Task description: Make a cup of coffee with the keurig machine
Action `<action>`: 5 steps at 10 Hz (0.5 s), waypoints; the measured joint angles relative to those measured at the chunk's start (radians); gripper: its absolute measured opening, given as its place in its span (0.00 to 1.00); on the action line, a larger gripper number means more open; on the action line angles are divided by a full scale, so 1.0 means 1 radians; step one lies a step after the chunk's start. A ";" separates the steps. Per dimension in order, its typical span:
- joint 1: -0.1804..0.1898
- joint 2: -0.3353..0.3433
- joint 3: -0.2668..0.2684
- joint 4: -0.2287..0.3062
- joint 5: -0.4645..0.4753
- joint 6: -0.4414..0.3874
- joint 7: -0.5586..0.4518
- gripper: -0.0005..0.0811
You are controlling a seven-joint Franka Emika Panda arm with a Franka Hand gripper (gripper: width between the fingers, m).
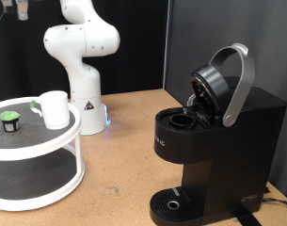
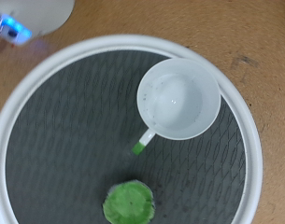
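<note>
— The gripper: where is it, and can you read its state?
— You'll find its fingers only in the exterior view. The exterior view's top left corner shows only a bit of them, so you cannot tell whether it is open or closed. The wrist view looks straight down on the tray [image 2: 21, 103].
— What do you see on that tray?
— Your cup [image 1: 55, 109] stands upright on the top tier of the white two-tier tray [image 1: 49, 143], empty inside, its handle pointing toward the green pod [image 1: 8, 121] lying near it, apart from it.
— And the machine?
— The machine [image 1: 214, 141] sits on the worktop [image 1: 124, 141] at the exterior view's right, well apart from the tray. Its lid [image 1: 223, 83] is tilted up and the pod chamber [image 1: 183, 120] is exposed.
</note>
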State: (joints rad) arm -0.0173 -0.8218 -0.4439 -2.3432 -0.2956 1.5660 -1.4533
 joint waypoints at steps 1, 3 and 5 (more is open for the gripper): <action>0.016 0.001 -0.017 -0.008 -0.032 0.036 -0.088 0.99; 0.024 -0.002 -0.027 -0.020 -0.046 0.057 -0.122 0.99; 0.035 0.000 -0.043 -0.018 -0.041 0.003 -0.217 0.99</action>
State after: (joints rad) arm 0.0174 -0.8216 -0.4867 -2.3610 -0.3370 1.5686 -1.6701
